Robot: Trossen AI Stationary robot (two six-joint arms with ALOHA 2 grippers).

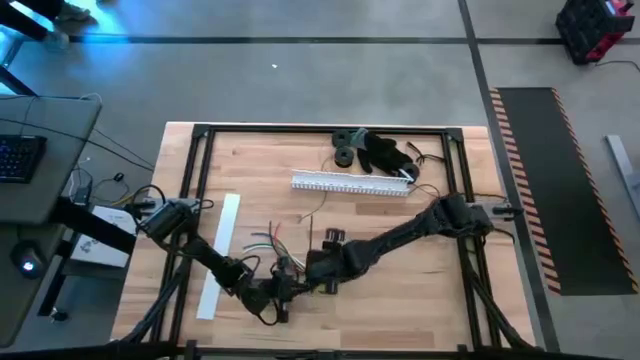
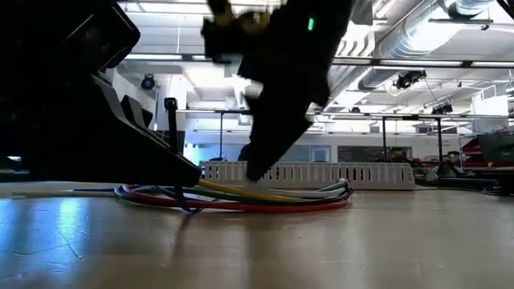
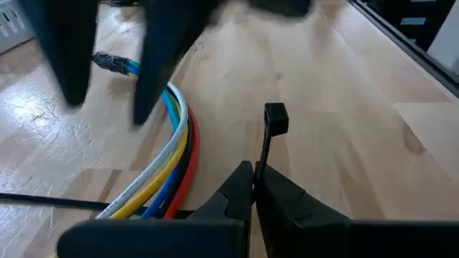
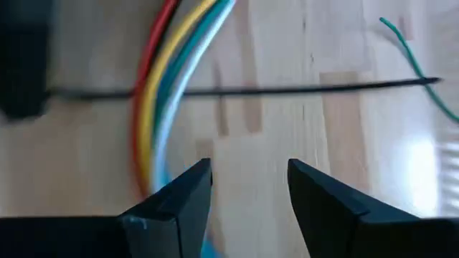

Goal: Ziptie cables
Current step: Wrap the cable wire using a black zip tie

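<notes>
Gripping a black zip tie (image 3: 267, 140) between closed fingers, the left gripper (image 3: 252, 188) is working beside the cables (image 3: 172, 161) lying mid-table; the right gripper (image 4: 247, 188) is hovering over them, spread apart.

My two arms (image 1: 400, 235) are dark, jointed and slim, with thin black cables running along them. Each ends in a pair of matte black, wedge-shaped fingers (image 4: 179, 197) with pointed tips. A small green light (image 2: 308, 24) glows on one wrist.
</notes>
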